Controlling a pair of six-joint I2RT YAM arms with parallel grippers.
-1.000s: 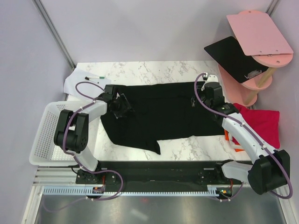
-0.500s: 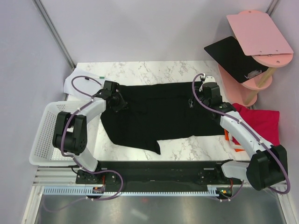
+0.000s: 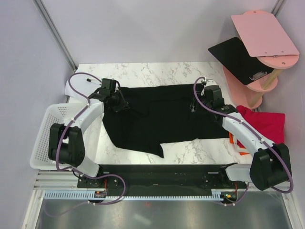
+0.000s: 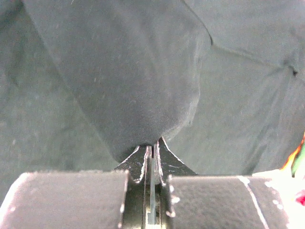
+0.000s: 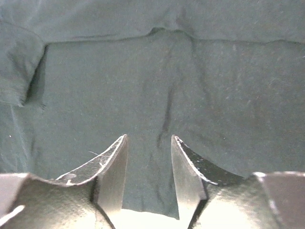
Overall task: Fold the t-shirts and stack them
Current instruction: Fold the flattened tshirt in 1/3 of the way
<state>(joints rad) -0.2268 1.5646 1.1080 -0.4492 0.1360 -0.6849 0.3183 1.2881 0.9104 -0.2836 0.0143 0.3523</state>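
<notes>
A black t-shirt (image 3: 162, 117) lies spread across the marble table. My left gripper (image 3: 119, 104) is at its left end, shut on a pinch of the black cloth. In the left wrist view the t-shirt (image 4: 119, 86) bulges up from the closed left gripper (image 4: 152, 146). My right gripper (image 3: 196, 105) hovers over the shirt's right part. In the right wrist view the right gripper (image 5: 149, 140) is open and the flat t-shirt (image 5: 143, 86) lies between its fingers. A crimson red shirt (image 3: 266, 125) lies at the right edge over an orange one (image 3: 237, 141).
A white perforated basket (image 3: 45, 138) stands at the left edge. A white paper sheet (image 3: 78, 86) with a marker lies at the back left. A pink tiered stand (image 3: 262, 52) at the back right carries a flat black board (image 3: 233, 56).
My left gripper has shut on the shirt's left end and lifted it a little. My right gripper has shifted slightly left and its jaws have widened a little.
</notes>
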